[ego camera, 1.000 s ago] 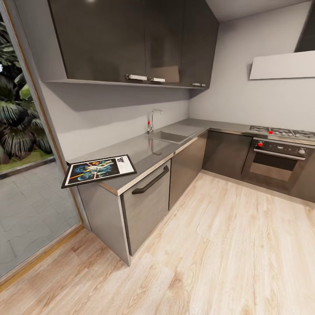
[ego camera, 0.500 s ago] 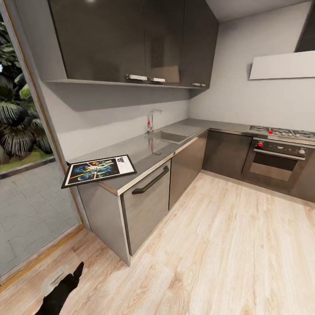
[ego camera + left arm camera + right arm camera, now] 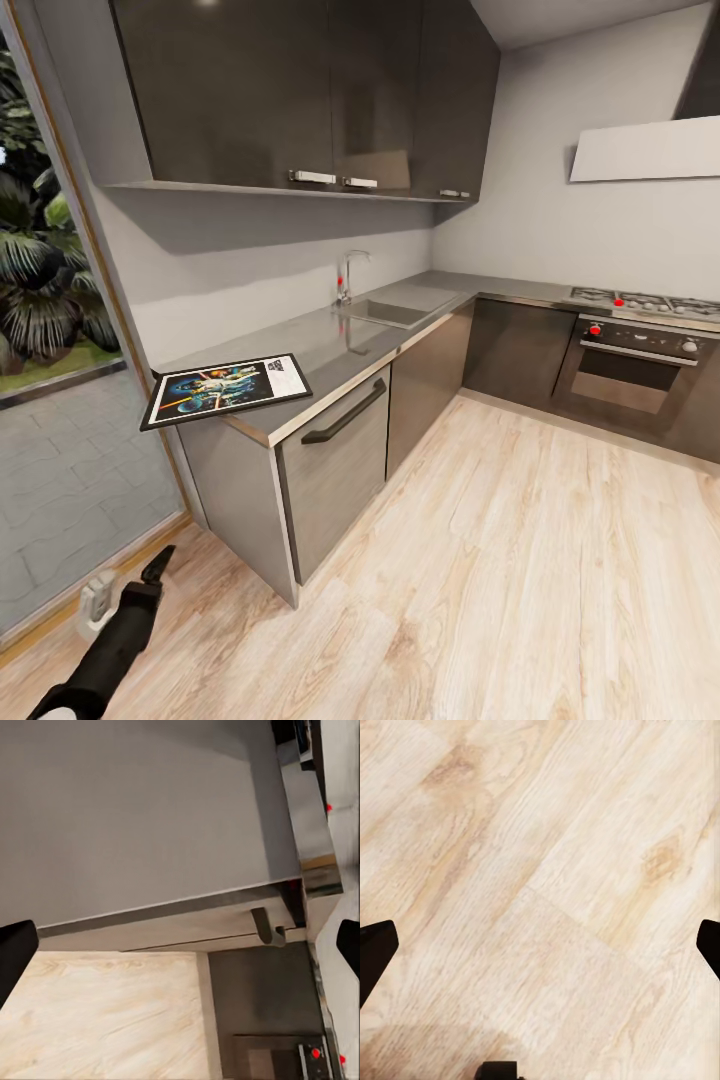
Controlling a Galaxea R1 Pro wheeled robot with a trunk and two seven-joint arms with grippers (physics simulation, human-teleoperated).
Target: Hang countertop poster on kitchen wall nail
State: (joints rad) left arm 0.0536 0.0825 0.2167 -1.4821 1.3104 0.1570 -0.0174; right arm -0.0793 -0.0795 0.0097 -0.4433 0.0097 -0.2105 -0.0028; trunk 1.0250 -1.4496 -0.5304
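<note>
The poster [image 3: 226,389] lies flat at the near end of my grey worktop [image 3: 340,345], overhanging its corner beside the glass door; the steel sink [image 3: 388,312] sits farther along. My left tool [image 3: 155,570] and right tool [image 3: 540,952] hang spread above the wood floor [image 3: 500,580].

Black-framed rectangular poster [image 3: 226,389]: white border, colourful figures on dark blue. Glossy grey L-shaped countertop [image 3: 330,345]. Pale wood-grain plank floor [image 3: 520,580].
</note>
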